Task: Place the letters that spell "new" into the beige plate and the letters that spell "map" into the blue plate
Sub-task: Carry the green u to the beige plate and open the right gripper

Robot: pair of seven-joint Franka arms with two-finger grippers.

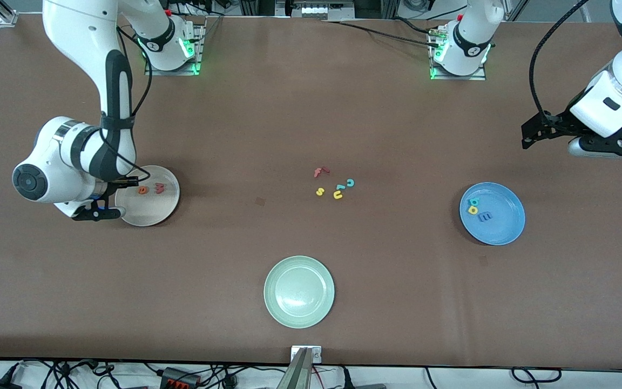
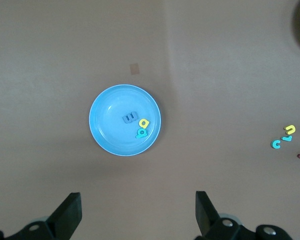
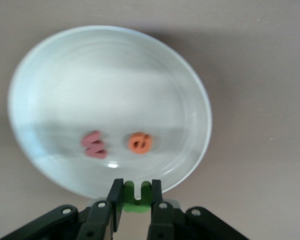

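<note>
My right gripper (image 3: 137, 192) is shut on the dark green n (image 3: 137, 197), just above the rim of the beige plate (image 3: 110, 70) at the side toward the right arm's end of the table. The salmon-pink w (image 3: 94, 145) and orange e (image 3: 140, 142) lie in that plate (image 1: 149, 213). In the blue plate (image 2: 107, 107) lie the blue m (image 2: 130, 118), yellow p (image 2: 143, 123) and teal a (image 2: 140, 133). My left gripper (image 2: 138, 215) hangs open and empty, high above bare table beside the blue plate (image 1: 505, 229).
A pale green plate (image 1: 299, 292) sits nearest the front camera. Loose letters lie mid-table: a red f (image 1: 320, 172), a teal c (image 1: 350, 183), a yellow s (image 1: 320, 191) and a yellow u (image 1: 338, 195).
</note>
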